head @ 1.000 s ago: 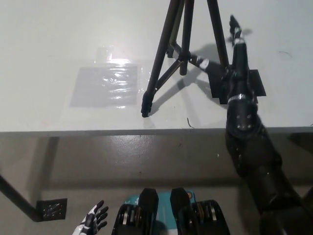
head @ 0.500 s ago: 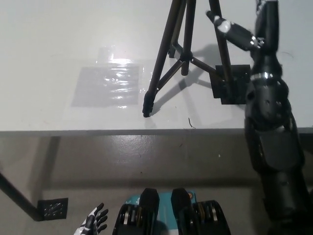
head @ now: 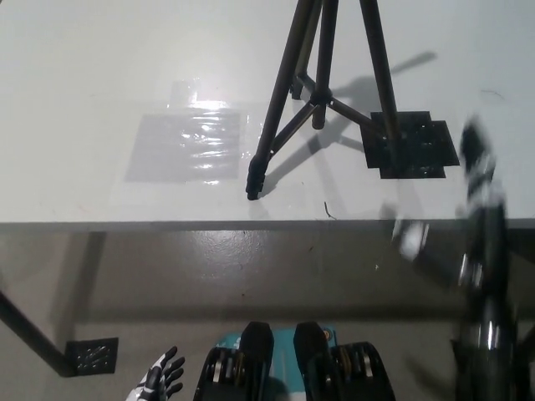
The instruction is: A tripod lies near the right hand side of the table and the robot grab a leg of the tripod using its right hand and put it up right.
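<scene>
The black tripod (head: 285, 92) stands upright on the white table (head: 84, 67), its legs spread and one foot (head: 253, 185) near the front edge. My black right hand (head: 478, 171) is a motion-blurred streak at the right, clear of the tripod and hanging over the table's front edge. Blur hides how that hand is set. Far from the table, my white left hand (head: 159, 380) rests at the lower left with its fingers apart and nothing in it.
A black flat patch (head: 415, 144) lies on the table by the tripod's right leg. A shiny transparent sheet (head: 184, 146) is stuck to the tabletop left of the tripod. The front table edge (head: 167, 224) runs across the picture.
My right hand has let go of the tripod leg and pulled away to the right and toward me. The tripod stays standing on its own.
</scene>
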